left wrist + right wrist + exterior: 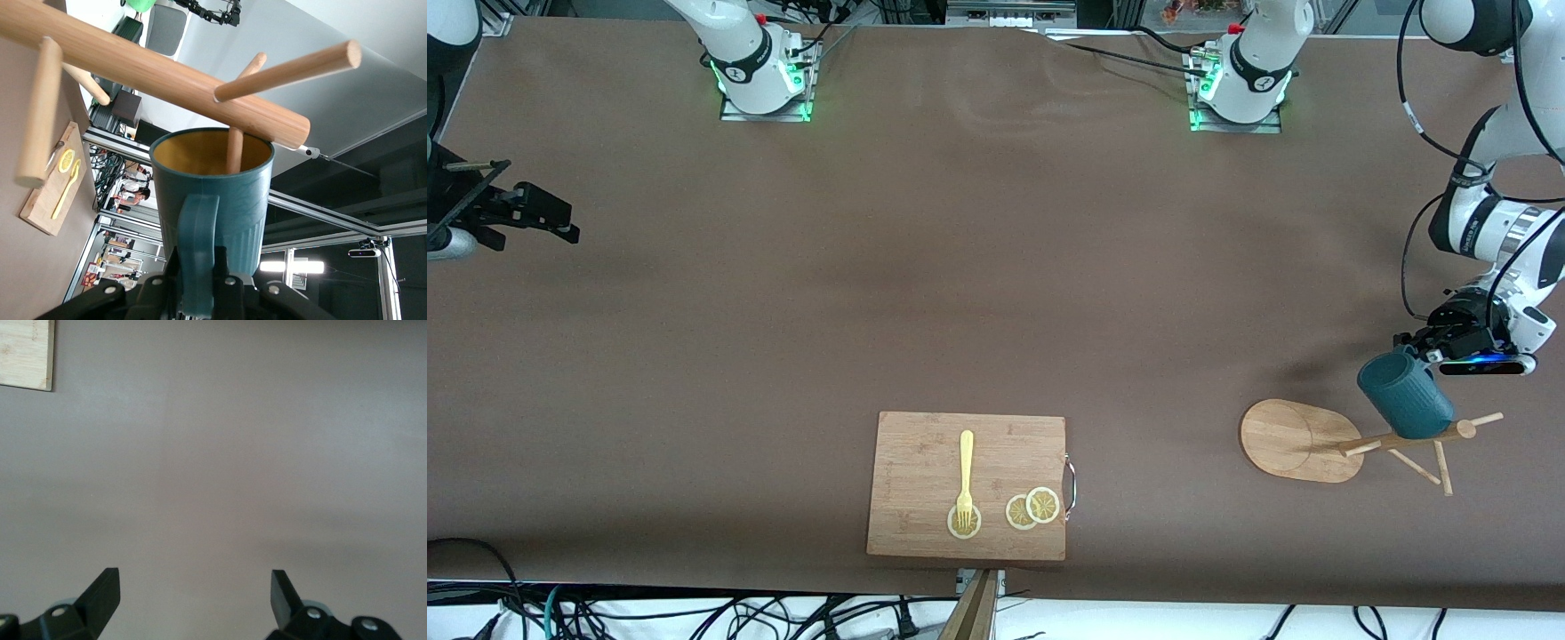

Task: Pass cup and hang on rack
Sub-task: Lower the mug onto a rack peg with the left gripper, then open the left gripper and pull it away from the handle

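Note:
The dark teal cup [1405,396] hangs tilted over the wooden rack [1294,440] at the left arm's end of the table. My left gripper [1418,351] is shut on the cup's handle [198,233]. In the left wrist view the cup [227,200] shows its mustard-yellow inside, and one peg [233,150] of the rack [167,73] reaches into its mouth. My right gripper [534,213] waits open over the right arm's end of the table. Nothing sits between its fingers, and only bare table shows under this gripper [195,587].
A rectangular wooden cutting board [925,462] lies near the table's front edge, with a yellow fork [966,471] and lemon slices [1032,508] on it. Cables run along the table's edge nearest the front camera.

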`<state>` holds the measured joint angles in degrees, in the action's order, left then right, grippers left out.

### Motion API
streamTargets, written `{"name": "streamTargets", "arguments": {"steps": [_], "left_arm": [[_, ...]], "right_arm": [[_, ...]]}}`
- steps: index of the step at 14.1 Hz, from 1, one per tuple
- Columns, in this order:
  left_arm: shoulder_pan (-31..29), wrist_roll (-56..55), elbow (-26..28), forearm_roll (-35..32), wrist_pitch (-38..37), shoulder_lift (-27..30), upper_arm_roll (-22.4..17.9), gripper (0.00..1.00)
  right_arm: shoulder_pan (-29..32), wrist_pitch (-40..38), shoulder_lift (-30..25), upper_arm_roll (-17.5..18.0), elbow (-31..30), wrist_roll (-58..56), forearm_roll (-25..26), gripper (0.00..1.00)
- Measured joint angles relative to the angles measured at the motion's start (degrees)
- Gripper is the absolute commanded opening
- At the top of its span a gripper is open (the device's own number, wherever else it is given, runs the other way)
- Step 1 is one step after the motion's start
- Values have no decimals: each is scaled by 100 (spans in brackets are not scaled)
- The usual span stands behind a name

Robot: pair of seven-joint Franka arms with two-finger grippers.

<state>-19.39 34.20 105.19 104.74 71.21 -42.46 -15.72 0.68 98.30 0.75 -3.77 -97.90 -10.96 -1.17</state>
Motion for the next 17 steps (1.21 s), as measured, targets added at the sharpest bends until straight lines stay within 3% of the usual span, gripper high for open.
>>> {"name": "streamTargets", "arguments": {"steps": [2,4,5,6,12,17], "left_arm": [[-11,100,-4,2,-14,-58,0,21],[-14,126,-11,3,-25,-97,0,44],[-16,145,-13,4,-28,-101,0,77],[-18,192,-17,5,-29,-101,0,100],[-19,891,-21,-34,-148,-189,-1,100],[-65,1031,-83,-1568,-354,-142,-204,100]], "right_arm": [[0,3,0,0,0,0,0,100],[0,4,0,0,0,0,0,100],[0,5,1,0,0,0,0,100],[0,5,1,0,0,0,0,100],[0,6,1,0,0,1,0,100],[0,6,1,0,0,1,0,100]]}}
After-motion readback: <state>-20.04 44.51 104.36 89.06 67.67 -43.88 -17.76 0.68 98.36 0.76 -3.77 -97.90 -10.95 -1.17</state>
